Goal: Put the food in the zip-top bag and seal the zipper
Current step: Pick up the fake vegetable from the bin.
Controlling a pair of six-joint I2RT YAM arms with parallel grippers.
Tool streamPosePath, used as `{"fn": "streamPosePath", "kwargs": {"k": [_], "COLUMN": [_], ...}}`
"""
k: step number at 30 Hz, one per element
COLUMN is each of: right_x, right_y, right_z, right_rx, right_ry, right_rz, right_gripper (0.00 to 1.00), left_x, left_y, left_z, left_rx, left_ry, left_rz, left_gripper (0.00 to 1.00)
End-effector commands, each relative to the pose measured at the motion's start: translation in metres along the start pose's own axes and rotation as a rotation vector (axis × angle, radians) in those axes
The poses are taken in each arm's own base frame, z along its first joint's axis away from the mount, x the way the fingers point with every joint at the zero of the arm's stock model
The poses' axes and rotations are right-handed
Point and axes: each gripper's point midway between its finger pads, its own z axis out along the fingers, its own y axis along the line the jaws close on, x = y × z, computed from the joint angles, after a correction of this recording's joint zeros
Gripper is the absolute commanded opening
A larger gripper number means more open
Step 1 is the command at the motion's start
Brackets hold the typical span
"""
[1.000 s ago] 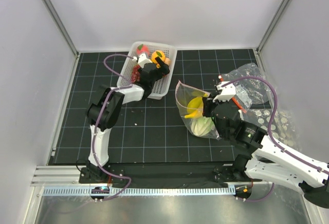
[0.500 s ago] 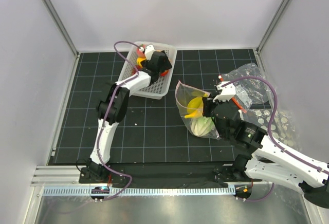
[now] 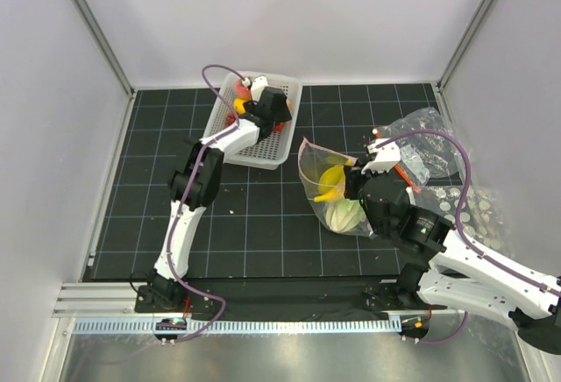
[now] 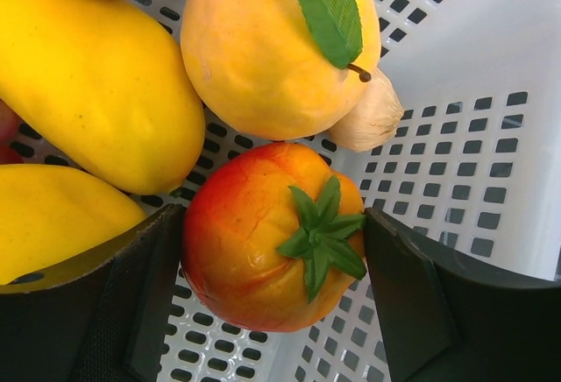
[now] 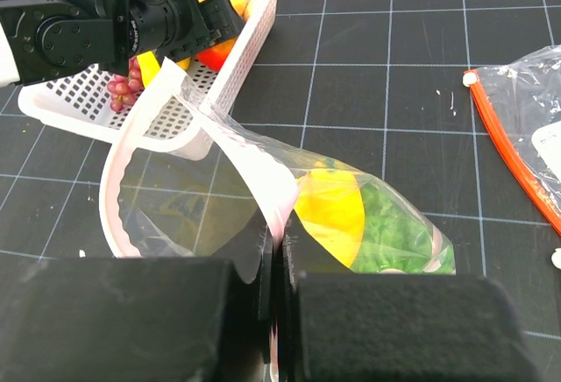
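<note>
Two yellow and green pieces, a banana (image 5: 331,211) and a leafy cabbage (image 5: 399,235), lay inside the zip-top bag (image 5: 188,215). The bag stood on the black gridded mat (image 3: 263,215), nearer the arm bases than the white basket (image 3: 263,150) and on the right arm's side of it. The right gripper (image 5: 273,251) had its jaws pinched tight on the bag's mouth edge. From there the pale zipper (image 5: 245,167) looped up and round toward the basket's near corner, and the mouth gaped open. Beyond the bag, farther to that side of the basket, lay an undotted clear bag (image 5: 517,119) with an orange-red strip.

Inside the basket, the left gripper (image 4: 273,259) reached down with its jaws spread to either side of the orange-red round fruit (image 4: 254,242). Both fingers (image 4: 96,312) stood right at the fruit's skin, but whether they pressed on it could not be told. The fruit sat on the basket floor, touching a yellow-orange fruit with a green leaf (image 4: 263,49) just beyond it. A small beige piece (image 4: 372,119) and two yellow pieces (image 4: 88,75) crowded beside it. Red grapes (image 5: 123,88) showed over the basket's near rim.
</note>
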Motion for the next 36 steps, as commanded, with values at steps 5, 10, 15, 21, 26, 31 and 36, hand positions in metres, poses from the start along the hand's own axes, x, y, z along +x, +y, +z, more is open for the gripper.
{"fn": "streamPosePath", "kwargs": {"k": [5,10,15,21,26,31,36], "right_x": [-0.019,-0.019,-0.019,-0.02,-0.02,-0.02,-0.017], "right_y": [0.007,0.007,0.008,0.008,0.008,0.009,0.012], "right_z": [0.001,0.0,0.0,-0.001,-0.001,-0.001,0.001], "right_rx": [-0.012,-0.017,-0.022,-0.026,-0.027,-0.034,-0.04], "right_ry": [-0.053,-0.056,-0.054,-0.056,-0.054,-0.053,-0.044], "right_rz": [0.063,0.069,0.069,0.072,0.071,0.071,0.064], "right_gripper": [0.01,0.01,0.01,0.01,0.01,0.01,0.01], "left_x": [0.014,0.02,-0.004,-0.023,-0.043,-0.048,-0.058], "left_y": [0.025,0.03,0.014,0.004,-0.007,-0.009,-0.004], "left_z": [-0.023,-0.044,-0.076,-0.106,-0.138,-0.164,-0.206], "left_rx": [-0.036,0.011,0.109,0.173,0.223,0.218,0.264], "left_ry": [0.049,0.06,-0.035,-0.127,-0.213,-0.261,-0.293], "left_rz": [0.124,0.127,0.107,0.094,0.102,0.132,0.093], "left_gripper": [0.5,0.36,0.33,0.33,0.32,0.32,0.33]}}
